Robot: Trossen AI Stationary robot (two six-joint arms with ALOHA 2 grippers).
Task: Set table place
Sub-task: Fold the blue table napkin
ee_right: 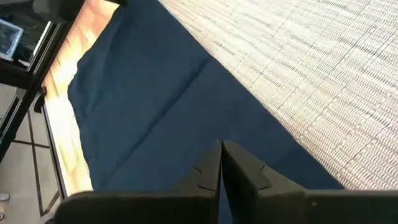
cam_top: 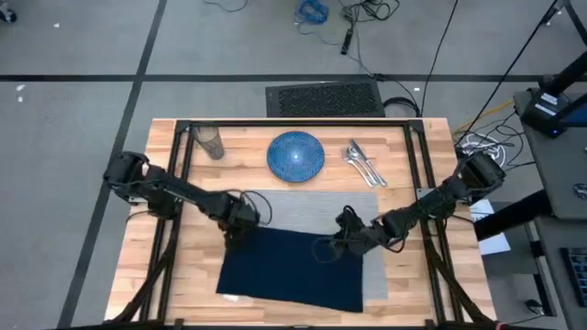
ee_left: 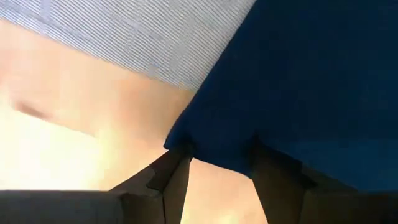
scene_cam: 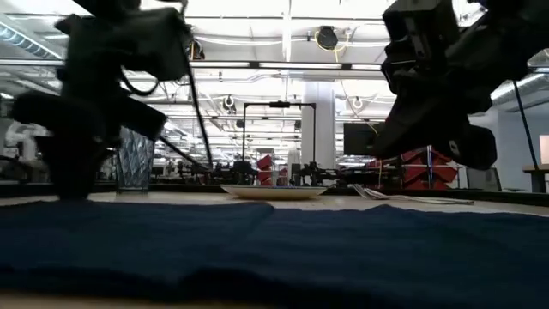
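A navy napkin [cam_top: 293, 268] lies spread flat over the near part of the grey placemat [cam_top: 312, 209] on the wooden table [cam_top: 183, 275]. My left gripper [cam_top: 237, 229] is open and low at the napkin's far left corner [ee_left: 211, 152], one finger on each side of it. My right gripper [cam_top: 332, 246] is shut and hovers over the napkin's far edge [ee_right: 249, 124]; in the low view it hangs clear above the cloth. A blue plate [cam_top: 295, 154], a clear glass [cam_top: 210, 141] and silver cutlery [cam_top: 364, 163] rest on the table's far part. My left gripper comes at the napkin's far left corner [ee_left: 205, 146] from above, pointing down, with its fingertips [ee_left: 179, 163] at the cloth's edge. I cannot tell whether they touch the cloth. The napkin lies flat and slack on the placemat and table.
A black metal frame [cam_top: 174, 165] edges the table on the left, right and far sides. Bare wood [cam_top: 193, 266] shows left of the napkin, and bare placemat [ee_right: 323, 74] lies beyond its far edge.
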